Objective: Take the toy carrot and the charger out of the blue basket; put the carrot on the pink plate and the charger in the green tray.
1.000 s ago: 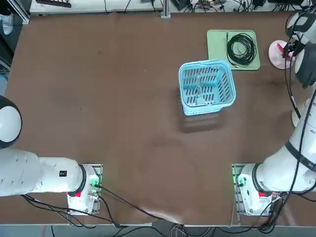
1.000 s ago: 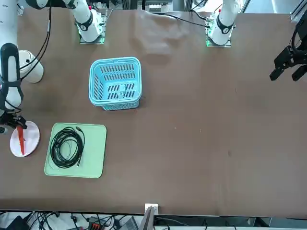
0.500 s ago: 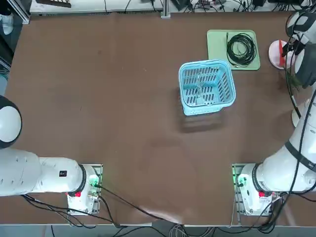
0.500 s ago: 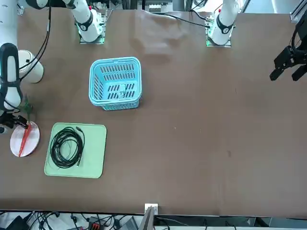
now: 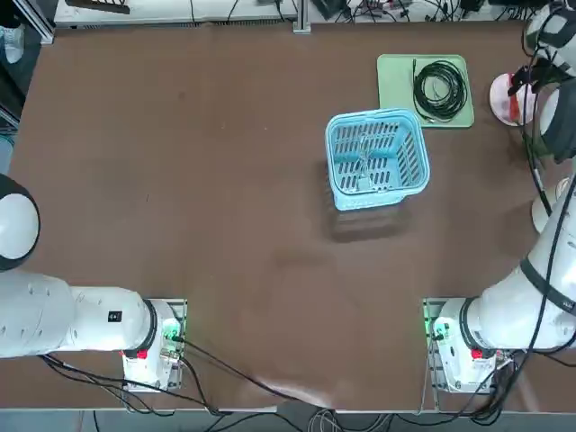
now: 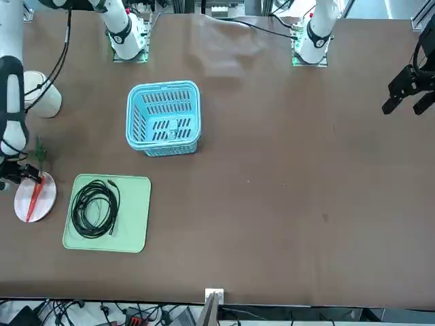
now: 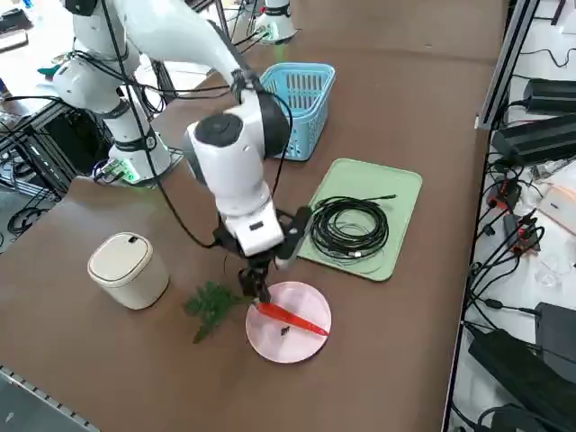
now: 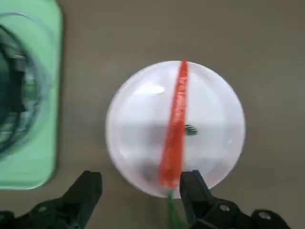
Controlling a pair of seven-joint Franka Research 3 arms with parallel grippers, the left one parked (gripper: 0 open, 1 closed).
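Plainly, open right pincer (image 8: 140,188), carrot (image 8: 174,129) on plate (image 8: 143,105)

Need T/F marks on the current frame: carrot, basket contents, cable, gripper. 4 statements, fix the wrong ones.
1. The carrot lies across the pink plate. True.
2. The right gripper is clamped on the carrot. False: its fingers stand open above the table.
3. The coiled black cable is in the blue basket. False: it lies on the green tray.
4. The carrot's leaves reach past the plate's edge. True.
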